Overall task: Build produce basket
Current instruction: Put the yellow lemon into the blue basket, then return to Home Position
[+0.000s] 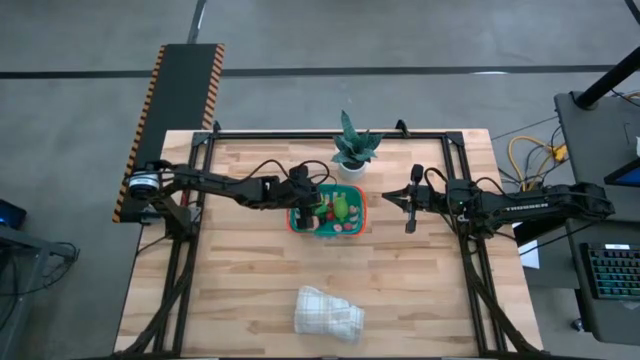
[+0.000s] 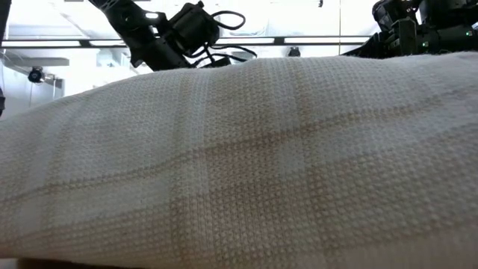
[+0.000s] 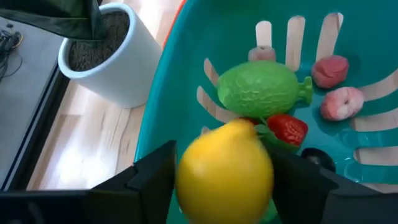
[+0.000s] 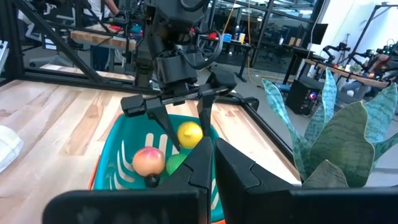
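The teal basket with an orange rim (image 1: 362, 218) (image 3: 186, 74) (image 4: 112, 155) stands mid-table. Inside lie a green bumpy fruit (image 3: 261, 87), a red strawberry (image 3: 287, 129), pink pieces (image 3: 341, 102), a dark berry (image 3: 311, 155) and a peach (image 4: 148, 162). My left gripper (image 1: 312, 203) (image 3: 224, 168) (image 4: 189, 127) is over the basket's left part, half open around a yellow lemon (image 3: 224, 171) (image 4: 189, 134). My right gripper (image 1: 388, 198) (image 4: 211, 155) waits shut, just right of the basket and pointing at it. My left gripper is opening, with the yellow lemon between its two fingers (image 3: 149, 180). The fingers come from above, slanting down from the table's left side. The lemon is inside the basket's opening, above the green fruit and the strawberry.
A white pot with a green plant (image 1: 350, 160) (image 3: 112, 56) (image 4: 336, 137) stands just beyond the basket's far side. A folded white cloth (image 1: 328, 312) (image 2: 239, 164) lies near the table's near edge and fills the low view. Bare wood lies to the left and right.
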Robot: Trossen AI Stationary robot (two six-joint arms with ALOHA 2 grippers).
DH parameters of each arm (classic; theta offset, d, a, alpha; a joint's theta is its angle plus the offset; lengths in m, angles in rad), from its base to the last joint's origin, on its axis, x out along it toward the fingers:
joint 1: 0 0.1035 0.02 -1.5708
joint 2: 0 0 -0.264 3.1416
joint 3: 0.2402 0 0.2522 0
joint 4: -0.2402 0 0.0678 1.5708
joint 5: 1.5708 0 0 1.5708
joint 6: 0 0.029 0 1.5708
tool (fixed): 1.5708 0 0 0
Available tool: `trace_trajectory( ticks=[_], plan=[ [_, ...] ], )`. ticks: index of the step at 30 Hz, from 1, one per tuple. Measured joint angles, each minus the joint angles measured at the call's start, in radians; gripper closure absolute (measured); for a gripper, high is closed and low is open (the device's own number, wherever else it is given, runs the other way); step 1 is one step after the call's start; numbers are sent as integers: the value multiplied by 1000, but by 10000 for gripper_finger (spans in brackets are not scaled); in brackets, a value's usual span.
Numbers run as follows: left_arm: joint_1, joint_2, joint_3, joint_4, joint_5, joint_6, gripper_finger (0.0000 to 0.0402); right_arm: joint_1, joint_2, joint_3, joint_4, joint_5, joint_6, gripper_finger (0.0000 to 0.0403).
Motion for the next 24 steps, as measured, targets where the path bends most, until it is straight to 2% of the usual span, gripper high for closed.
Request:
trace_trajectory(
  ticks=[13,16,24],
  plan=[
    [-2,0,32,9,27,-1,174,0,0,0,0,0,0,394],
    [-5,0,49,64,105,-3,175,0,0,0,0,0,0,394],
    [-5,-15,76,286,437,0,209,0,0,0,0,0,0,394]
  ],
)
